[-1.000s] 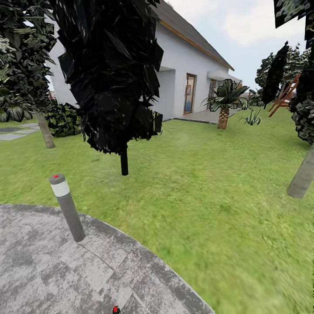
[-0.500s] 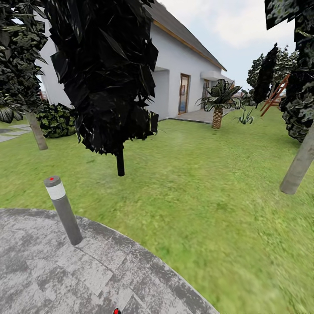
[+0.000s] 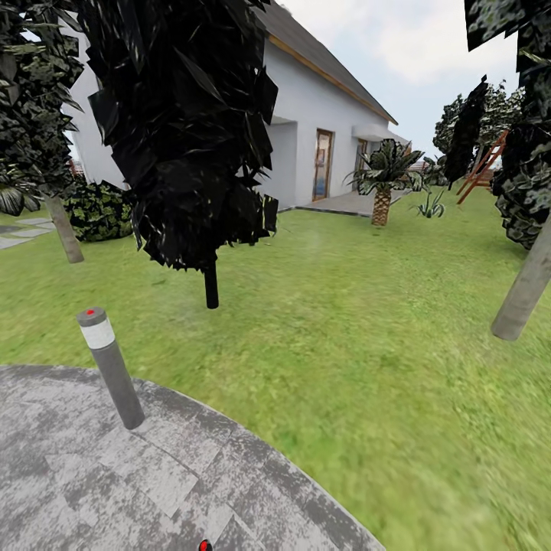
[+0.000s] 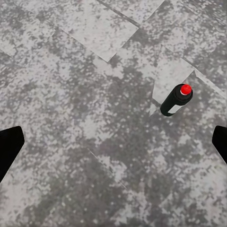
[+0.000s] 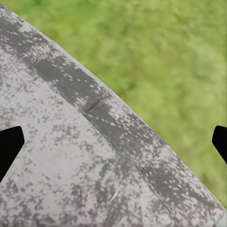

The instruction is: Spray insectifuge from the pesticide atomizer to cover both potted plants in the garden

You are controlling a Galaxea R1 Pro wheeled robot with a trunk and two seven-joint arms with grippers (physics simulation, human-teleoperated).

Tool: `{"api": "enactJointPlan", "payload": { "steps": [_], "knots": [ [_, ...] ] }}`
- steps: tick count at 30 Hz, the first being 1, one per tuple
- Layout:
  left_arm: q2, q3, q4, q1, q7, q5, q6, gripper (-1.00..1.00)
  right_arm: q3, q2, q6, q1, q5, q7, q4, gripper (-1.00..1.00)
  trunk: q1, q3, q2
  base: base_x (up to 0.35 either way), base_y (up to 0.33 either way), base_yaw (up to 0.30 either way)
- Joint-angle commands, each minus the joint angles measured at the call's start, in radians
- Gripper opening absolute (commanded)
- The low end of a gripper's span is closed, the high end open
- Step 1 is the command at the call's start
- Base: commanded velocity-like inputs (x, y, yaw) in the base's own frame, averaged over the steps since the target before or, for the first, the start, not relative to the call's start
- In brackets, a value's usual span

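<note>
The robot is in the search-and-approach step: the pesticide atomizer (image 4: 176, 100) stands upright on the paved patio (image 3: 92, 474), near the bollard lamp (image 3: 112, 369). Left hand (image 4: 113, 146) and right hand (image 5: 113, 146) are both spread wide, grasping nothing. Next, I judge, the left hand must descend around the bottle.

atomizer (image 4: 176, 100) | dark bottle, red top, pale label | upright | on grey patio (image 4: 71, 94)

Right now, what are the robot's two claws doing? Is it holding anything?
Left gripper: open, holding nothing, above the grey paving with the atomizer standing on it.
Right gripper: open, holding nothing, over the patio edge.
</note>
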Motion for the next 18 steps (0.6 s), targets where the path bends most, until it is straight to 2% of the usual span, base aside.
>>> {"api": "enactJointPlan", "payload": {
  "steps": [1,12,15,18],
  "knots": [
    [0.000,0.001,0.001,-0.001,0.001,-0.001,-0.003,1.00,0.000,0.000,-0.003,-0.001,0.000,0.000,0.001,1.00,0.004,-0.004,-0.008,0.000,0.000,0.000],
    [0.003,0.001,-0.008,-0.005,-0.015,-0.006,0.000,1.00,-0.002,-0.001,0.000,-0.001,0.001,-0.002,-0.002,1.00,0.046,-0.039,-0.085,0.000,0.000,0.000],
    [0.004,-0.005,-0.014,-0.015,-0.039,-0.034,0.008,1.00,-0.002,-0.001,0.002,-0.001,0.000,-0.002,-0.057,1.00,0.057,-0.048,-0.106,0.000,0.000,0.000],
    [0.013,-0.011,-0.038,-0.072,-0.077,-0.104,0.020,1.00,-0.002,-0.002,0.009,-0.015,0.000,-0.002,-0.177,1.00,0.069,-0.057,-0.127,0.000,0.000,0.000]
  ]
}}
